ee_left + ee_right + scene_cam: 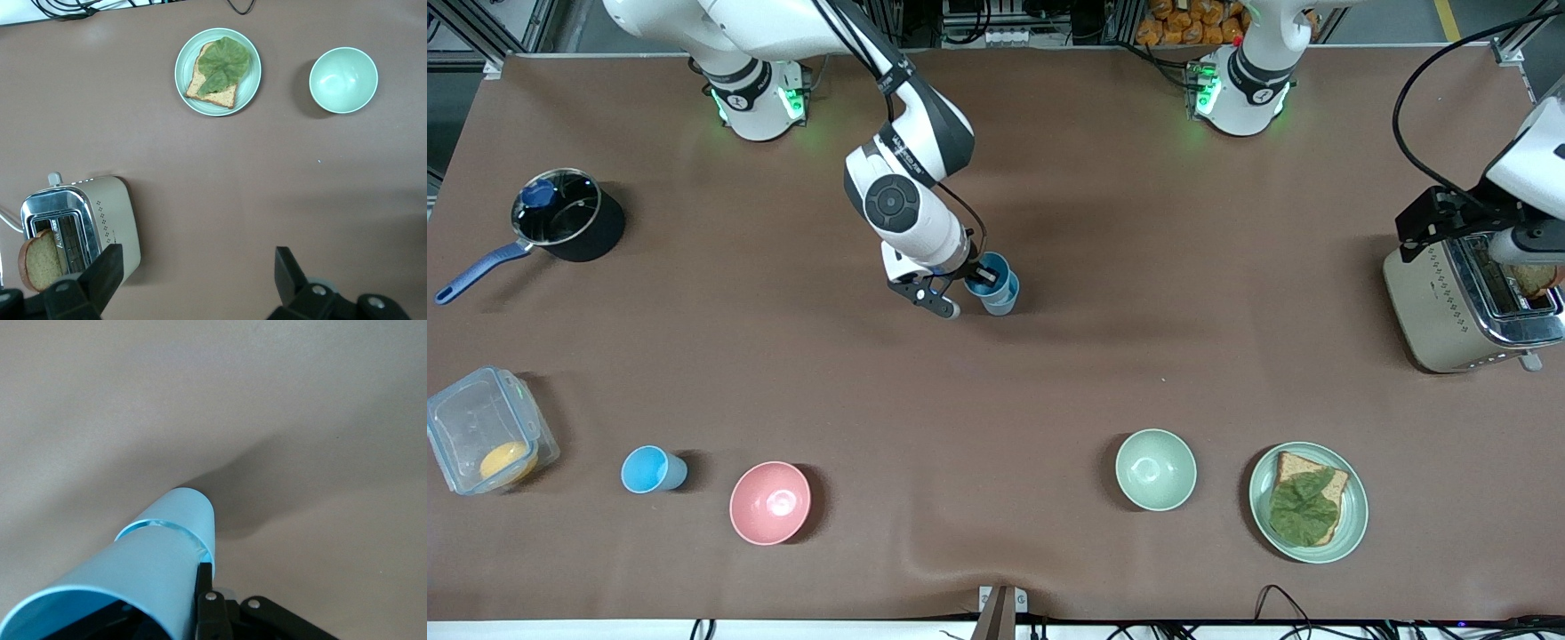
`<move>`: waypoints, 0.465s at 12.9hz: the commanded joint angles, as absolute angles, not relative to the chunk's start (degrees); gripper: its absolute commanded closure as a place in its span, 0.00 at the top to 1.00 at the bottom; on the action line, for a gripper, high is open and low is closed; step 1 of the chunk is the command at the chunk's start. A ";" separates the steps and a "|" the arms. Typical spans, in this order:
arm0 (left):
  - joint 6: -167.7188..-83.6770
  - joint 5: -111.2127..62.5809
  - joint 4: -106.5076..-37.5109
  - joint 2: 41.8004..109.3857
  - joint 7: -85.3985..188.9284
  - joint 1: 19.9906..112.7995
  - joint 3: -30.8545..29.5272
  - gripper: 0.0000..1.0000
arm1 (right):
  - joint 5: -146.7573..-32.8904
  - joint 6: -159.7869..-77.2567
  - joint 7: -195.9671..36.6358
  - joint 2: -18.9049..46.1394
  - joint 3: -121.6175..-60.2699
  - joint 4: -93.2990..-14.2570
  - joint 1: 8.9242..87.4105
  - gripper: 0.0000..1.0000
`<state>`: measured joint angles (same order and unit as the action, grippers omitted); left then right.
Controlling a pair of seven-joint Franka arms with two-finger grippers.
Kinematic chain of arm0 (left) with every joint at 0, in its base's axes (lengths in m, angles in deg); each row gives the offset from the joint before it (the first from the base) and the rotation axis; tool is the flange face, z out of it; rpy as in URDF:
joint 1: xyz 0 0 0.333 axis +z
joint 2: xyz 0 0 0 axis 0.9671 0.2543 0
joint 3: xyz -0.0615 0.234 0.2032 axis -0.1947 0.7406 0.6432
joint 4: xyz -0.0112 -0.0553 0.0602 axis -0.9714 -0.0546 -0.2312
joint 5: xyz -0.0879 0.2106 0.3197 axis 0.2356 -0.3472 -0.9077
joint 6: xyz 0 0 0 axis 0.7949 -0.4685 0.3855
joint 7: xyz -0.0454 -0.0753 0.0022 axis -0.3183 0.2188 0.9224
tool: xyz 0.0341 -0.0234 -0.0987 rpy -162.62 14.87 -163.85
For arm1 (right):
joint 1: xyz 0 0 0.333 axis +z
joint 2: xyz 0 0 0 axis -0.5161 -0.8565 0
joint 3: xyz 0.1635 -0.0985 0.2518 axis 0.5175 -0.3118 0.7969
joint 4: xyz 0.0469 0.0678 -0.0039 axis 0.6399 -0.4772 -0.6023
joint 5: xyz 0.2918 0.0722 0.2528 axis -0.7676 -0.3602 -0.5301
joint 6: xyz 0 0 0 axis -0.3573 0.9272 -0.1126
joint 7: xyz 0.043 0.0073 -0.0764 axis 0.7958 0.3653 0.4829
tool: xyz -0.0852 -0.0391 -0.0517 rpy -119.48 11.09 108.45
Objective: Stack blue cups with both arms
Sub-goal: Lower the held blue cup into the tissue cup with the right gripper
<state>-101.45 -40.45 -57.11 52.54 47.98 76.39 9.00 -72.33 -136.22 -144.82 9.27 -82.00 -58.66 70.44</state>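
Stack (993,284) of two blue cups sits mid-surface, toward the edge where my bases stand; in the right wrist view one cup (127,587) is nested in another (190,513). My right pincer (971,277) is pinching the rim of the upper cup, one finger inside, one outside. A third cup (649,468), sky blue, stands well apart near the camera-side edge, toward the right arm's end, beside the pink bowl (770,502).

My left pincer (193,280) hangs spread and empty over the toaster (1467,302) at the left arm's end; that arm waits.

Risks, as I judge them:
- Letting go off-square could drag the rim and tip the pair.
- Upper cup may be wedged in the lower; lifting away could carry both.
- Reaching for the lone cup, my arm passes close to the pink bowl and could nudge it.
- Left pincer dropping would strike the toaster.
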 commanded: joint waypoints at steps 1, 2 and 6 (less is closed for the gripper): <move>-100.64 -39.37 -57.37 51.56 49.53 76.23 9.66 1.00 | -72.67 -135.70 -145.96 7.81 -82.86 -56.53 71.85 0.00; -100.56 -39.11 -57.64 51.38 49.62 76.67 9.75 1.00 | -72.23 -135.62 -145.96 7.81 -82.86 -56.53 71.94 0.10; -98.63 -32.87 -58.34 51.11 49.62 79.58 9.58 1.00 | -70.38 -135.44 -146.40 8.16 -82.95 -56.36 72.47 1.00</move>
